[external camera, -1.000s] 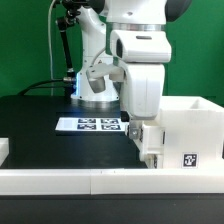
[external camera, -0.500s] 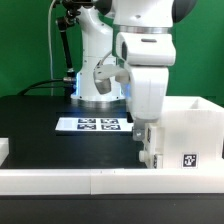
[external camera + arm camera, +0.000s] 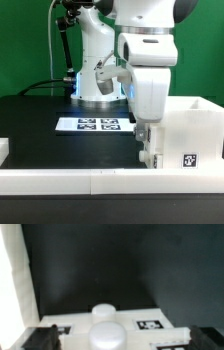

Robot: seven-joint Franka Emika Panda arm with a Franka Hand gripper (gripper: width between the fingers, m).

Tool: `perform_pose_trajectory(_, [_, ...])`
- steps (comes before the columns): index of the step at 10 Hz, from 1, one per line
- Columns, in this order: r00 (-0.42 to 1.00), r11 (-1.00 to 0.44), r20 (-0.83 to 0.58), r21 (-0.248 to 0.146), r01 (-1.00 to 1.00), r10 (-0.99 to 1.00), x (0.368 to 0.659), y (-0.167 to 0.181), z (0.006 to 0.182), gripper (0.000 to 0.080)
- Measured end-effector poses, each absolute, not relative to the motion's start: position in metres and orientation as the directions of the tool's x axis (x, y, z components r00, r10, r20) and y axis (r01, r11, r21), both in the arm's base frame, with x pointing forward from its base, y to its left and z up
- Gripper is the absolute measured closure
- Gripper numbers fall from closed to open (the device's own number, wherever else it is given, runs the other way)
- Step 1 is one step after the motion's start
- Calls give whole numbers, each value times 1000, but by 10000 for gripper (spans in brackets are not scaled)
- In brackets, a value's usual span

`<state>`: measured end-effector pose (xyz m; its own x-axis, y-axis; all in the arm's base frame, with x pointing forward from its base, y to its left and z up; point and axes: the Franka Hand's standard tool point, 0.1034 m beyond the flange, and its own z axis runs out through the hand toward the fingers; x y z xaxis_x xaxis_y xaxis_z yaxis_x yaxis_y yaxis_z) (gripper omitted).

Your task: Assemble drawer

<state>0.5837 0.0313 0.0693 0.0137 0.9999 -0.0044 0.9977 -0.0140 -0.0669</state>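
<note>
— What are the things made of, and what shapes do they have?

— The drawer (image 3: 186, 135) is smooth white plastic, boxy, with flat walls and straight edges. It carries a small black-and-white square tag (image 3: 188, 159) on the side that faces the camera. In the wrist view its surface (image 3: 110, 325) is matte white with two round white knobs, one (image 3: 103, 310) behind the other, and more square tags (image 3: 148, 324) beside them. The arm (image 3: 145, 60) has glossy white rounded shells.

— And the surface and the room?

— The tabletop (image 3: 40, 120) is black and dull, with a faint blue reflection near the arm's base. A thin flat marker board (image 3: 94, 124) with printed tags lies on it, near the arm's base. A long low white rail (image 3: 70, 180) runs along the near edge of the tabletop. Behind, there is a green wall (image 3: 25, 45) and a black cable.

— Where is the drawer?

— It stands at the exterior view's right, on the tabletop just behind the rail.

— What does the gripper do?

— The gripper (image 3: 148, 150) is low, against the drawer's side on the exterior view's left. In the wrist view the dark fingers (image 3: 38, 338) stand on both sides of the white part. If they press it or not, I cannot tell.
</note>
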Motion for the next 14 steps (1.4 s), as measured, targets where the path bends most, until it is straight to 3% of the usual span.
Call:
perform_pose_trajectory(3, [22, -22, -11, -67, 998, 1000, 586, 33, 72, 151])
perform_pose_trajectory(5, [-3, 1, -22, -95, 995, 1000, 585, 12, 70, 151])
perform_pose_trajectory(6, [-10, 8, -21, -89, 996, 1000, 588, 12, 73, 151])
perform_pose_trajectory(10, [0, -1, -17, -80, 997, 1000, 592, 30, 76, 151])
perform_pose_trajectory(14, [40, -44, -39, -95, 994, 998, 594, 33, 87, 151])
